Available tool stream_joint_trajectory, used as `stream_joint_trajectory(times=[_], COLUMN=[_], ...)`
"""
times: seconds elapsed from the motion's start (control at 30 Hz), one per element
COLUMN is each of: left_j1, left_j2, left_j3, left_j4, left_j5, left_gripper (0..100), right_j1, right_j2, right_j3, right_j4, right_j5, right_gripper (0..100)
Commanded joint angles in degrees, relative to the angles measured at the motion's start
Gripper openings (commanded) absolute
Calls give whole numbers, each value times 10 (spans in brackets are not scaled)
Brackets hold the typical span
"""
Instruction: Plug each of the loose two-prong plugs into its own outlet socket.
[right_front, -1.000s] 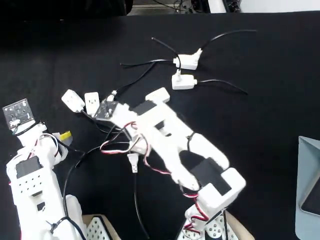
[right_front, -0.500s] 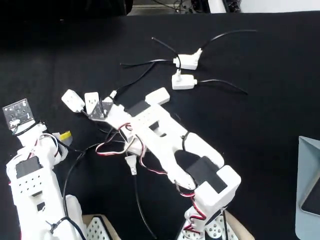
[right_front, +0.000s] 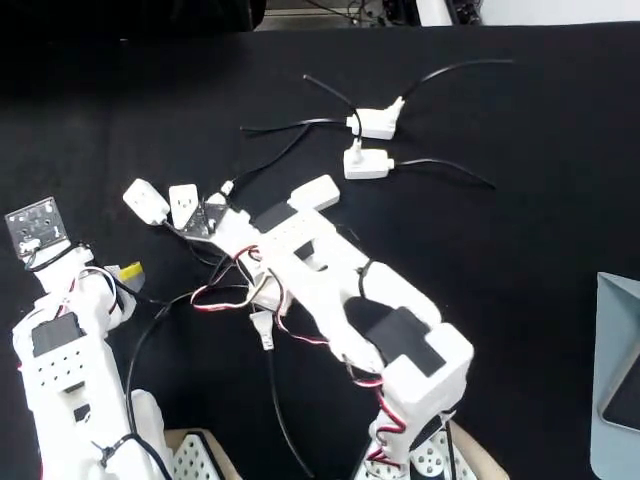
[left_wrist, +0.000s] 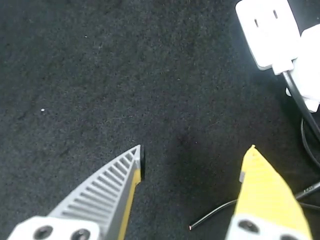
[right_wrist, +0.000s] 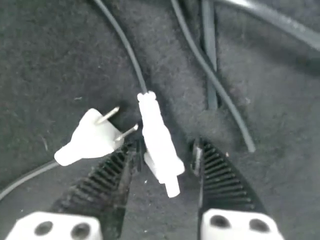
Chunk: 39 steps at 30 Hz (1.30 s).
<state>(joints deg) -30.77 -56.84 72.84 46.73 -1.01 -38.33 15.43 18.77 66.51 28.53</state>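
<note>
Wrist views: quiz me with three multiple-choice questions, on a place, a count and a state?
1. Where is the white cord end? A between the right hand's fingers; B in a socket; C on a tray.
2. Prongs on the plug beside it? A one; B two; C four.
3. The left hand is: A open, empty; B shut on a plug; C shut on a cord.
Key: A, it sits between the spread fingers; B, two metal prongs show; A, its fingers stand apart, holding nothing.

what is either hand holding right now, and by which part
Nothing is held. The right hand stands open astride a white plug; the left hand is open over the table.
</note>
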Motion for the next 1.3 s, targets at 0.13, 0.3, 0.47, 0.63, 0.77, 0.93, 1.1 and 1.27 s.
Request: stream_joint_trajectory(times=[0.13, 0.3, 0.47, 0.63, 0.77, 0.93, 1.1, 1.27], left_j1=[-2, -2, -2, -2, -2, -2, -4, -2], left_j2=[-5, -5, -5, -5, -5, -5, -11, -11], left_j3=[-5, -5, -5, -5, -5, -5, -11, -40], left_j4=[-11, -11, -11, -11, -11, -11, -11, -5], left_j5=[2, 2, 2, 2, 2, 2, 6, 15], left_gripper=[311, 311, 311, 311, 311, 311, 312, 313], right_j1=[-22, -22, -19, -18, -18, -18, -18, -18], right_j2=[23, 28, 28, 28, 23, -2, -102, -201], right_j3=[-80, -101, -92, -79, -80, -116, -121, -121], right_j4=[11, 53, 55, 55, 65, 131, 156, 153], right_j5=[17, 16, 16, 16, 16, 11, 7, -47], right_gripper=[74, 104, 67, 34, 12, 11, 11, 11])
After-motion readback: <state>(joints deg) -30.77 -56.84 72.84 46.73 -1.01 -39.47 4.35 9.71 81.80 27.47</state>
